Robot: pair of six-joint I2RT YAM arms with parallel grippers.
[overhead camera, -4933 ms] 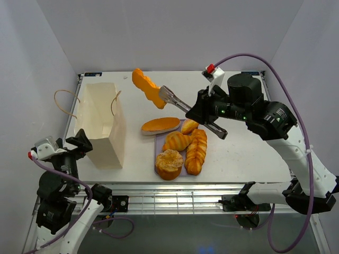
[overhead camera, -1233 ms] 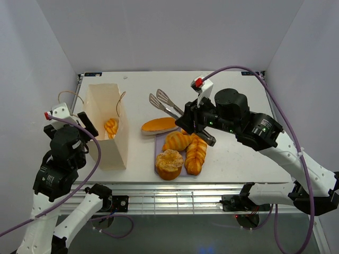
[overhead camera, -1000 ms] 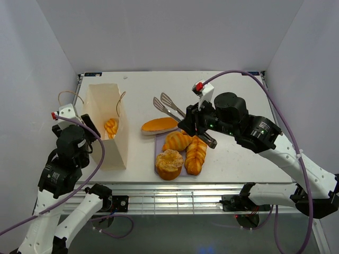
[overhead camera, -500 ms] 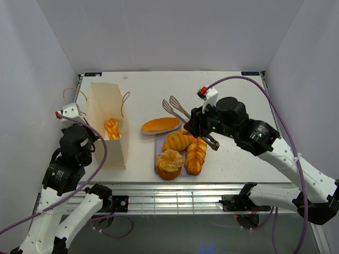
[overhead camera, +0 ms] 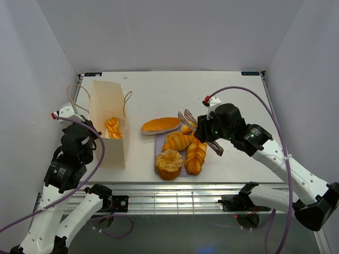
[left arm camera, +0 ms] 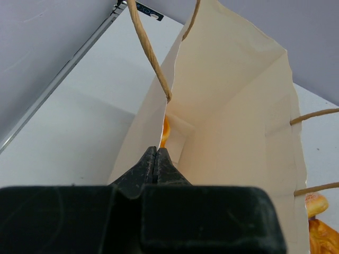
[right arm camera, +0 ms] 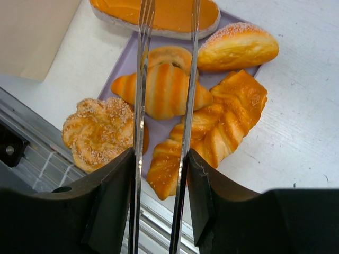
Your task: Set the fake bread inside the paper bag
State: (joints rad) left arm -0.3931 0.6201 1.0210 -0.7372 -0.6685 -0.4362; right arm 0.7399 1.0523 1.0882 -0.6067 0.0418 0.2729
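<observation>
The paper bag (overhead camera: 114, 151) stands upright at the left with one fake bread piece (overhead camera: 112, 128) inside. My left gripper (overhead camera: 91, 135) is shut on the bag's near rim (left arm camera: 164, 114), and an orange piece (left arm camera: 165, 132) shows just past the fingertips. My right gripper (right arm camera: 161, 174) is shut on the silver tongs (right arm camera: 140, 106). The tongs' arms stand apart above the croissant (right arm camera: 161, 90) and hold nothing. A braided loaf (right arm camera: 222, 127), a sesame round (right arm camera: 98, 132), a bun (right arm camera: 238, 47) and a long flat loaf (right arm camera: 169, 13) lie around it.
The lavender tray (overhead camera: 158, 150) under the bread sits near the table's front edge, right of the bag. The bag's cord handles (left arm camera: 151, 53) loop up beside my left fingers. A metal rail (right arm camera: 32, 159) runs along the front edge.
My left gripper has closed on the bag's rim, and the bag shifted slightly. The right arm drew the empty tongs back and down over the tray.
</observation>
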